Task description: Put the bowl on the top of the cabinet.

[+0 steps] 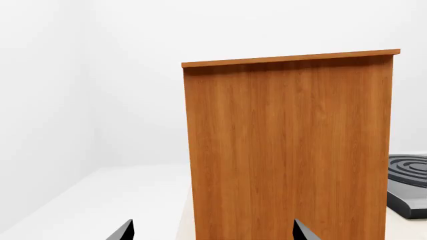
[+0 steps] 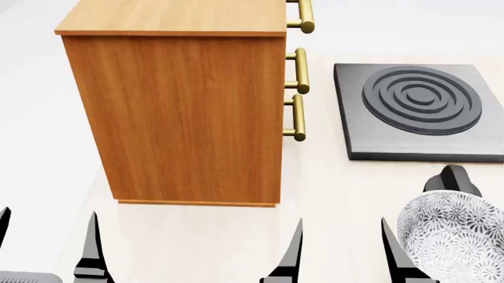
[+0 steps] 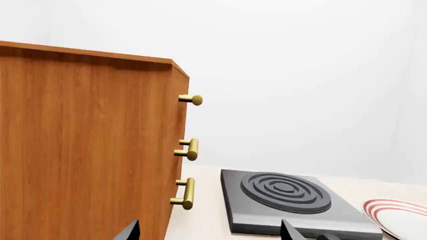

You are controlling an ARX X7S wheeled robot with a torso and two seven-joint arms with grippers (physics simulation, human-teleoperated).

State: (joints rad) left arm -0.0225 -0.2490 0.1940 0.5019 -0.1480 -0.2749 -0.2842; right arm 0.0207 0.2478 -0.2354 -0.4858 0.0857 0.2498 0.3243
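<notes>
On my head camera the right gripper has its two dark fingers spread wide with only bare counter between them, and the left gripper at about 7 o'clock is spread the same way, nothing pinched. Each wrist camera shows just the two fingertips poking in at the frame edge, well apart (left gripper, right gripper).

The bowl sits on the counter at roughly 4 o'clock in the head view, just beside the right gripper's outer finger; I cannot tell whether they touch. It is upright, its grey floral pattern showing inside and out, and it is partly cut off by the frame. A dark rounded object pokes up just behind it.

The cabinet stands upright on the pale counter at 11 o'clock, its light top bare in the part I see, three brass handles on the right-facing front. At 2 o'clock lies a dark burner slab with raised rings. The right wrist view also catches a red-rimmed plate past the slab.
</notes>
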